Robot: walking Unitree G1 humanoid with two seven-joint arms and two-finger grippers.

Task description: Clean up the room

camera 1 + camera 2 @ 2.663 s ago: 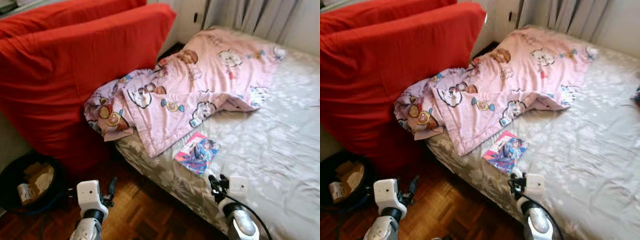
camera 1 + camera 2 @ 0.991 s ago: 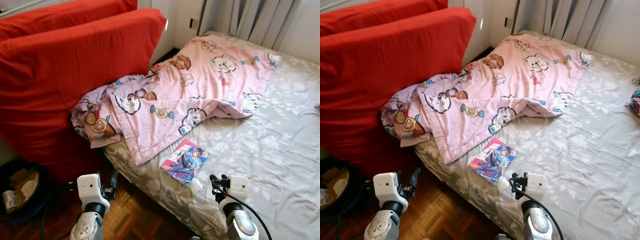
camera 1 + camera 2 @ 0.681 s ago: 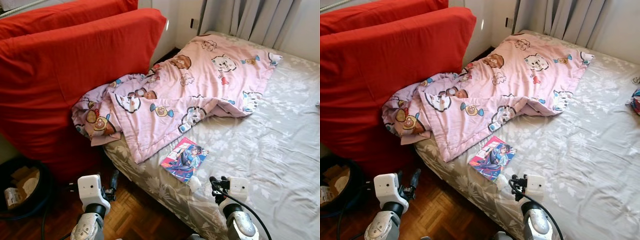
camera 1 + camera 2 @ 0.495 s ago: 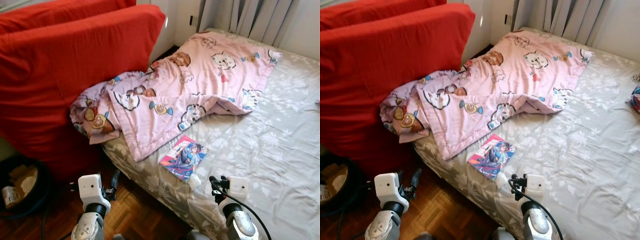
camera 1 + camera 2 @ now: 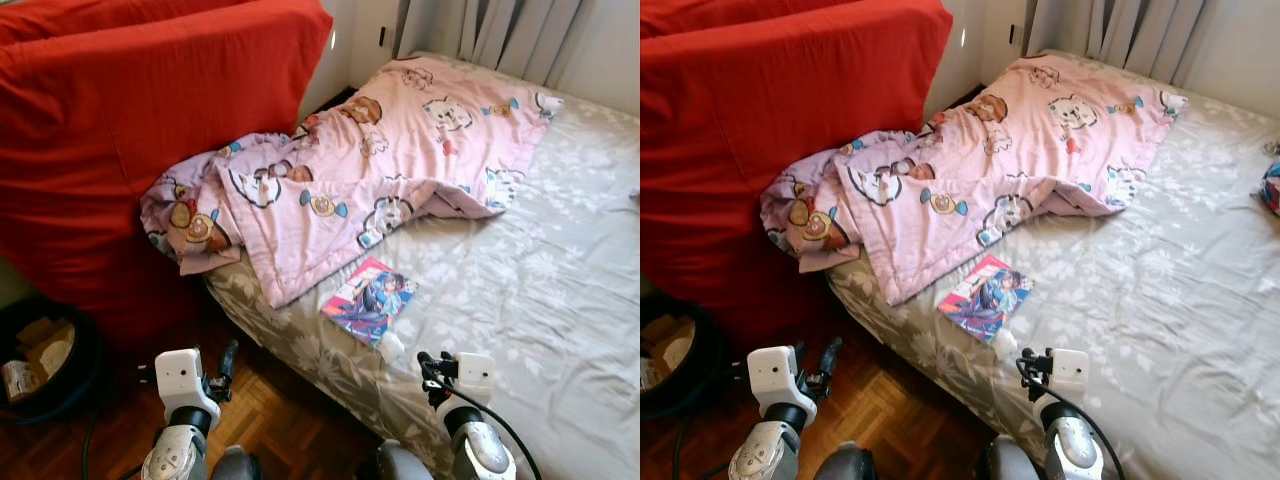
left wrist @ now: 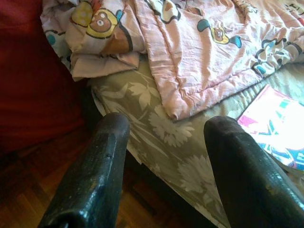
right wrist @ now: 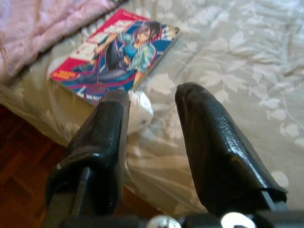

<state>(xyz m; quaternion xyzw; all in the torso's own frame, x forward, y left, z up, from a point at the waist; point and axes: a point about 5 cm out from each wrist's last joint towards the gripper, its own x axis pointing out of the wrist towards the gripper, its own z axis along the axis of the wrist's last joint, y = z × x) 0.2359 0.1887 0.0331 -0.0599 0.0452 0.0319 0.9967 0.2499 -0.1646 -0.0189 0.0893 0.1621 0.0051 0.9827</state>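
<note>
Now, right gripper (image 7: pixel 152 102) spread, frame bottom, over bed (image 5: pixel 560 300) | book (image 5: pixel 366 299) centre | left gripper (image 6: pixel 164 137) spread.

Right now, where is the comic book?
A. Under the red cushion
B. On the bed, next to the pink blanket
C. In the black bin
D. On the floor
B: the comic book lies flat on the bed, just beside the pink blanket's edge, ahead of the right gripper.

quilt (image 5: pixel 400 150): soft wrinkled cloth | comic book (image 5: pixel 367 299): glossy paper | floor (image 5: pixel 270 420): polished wood parquet
</note>
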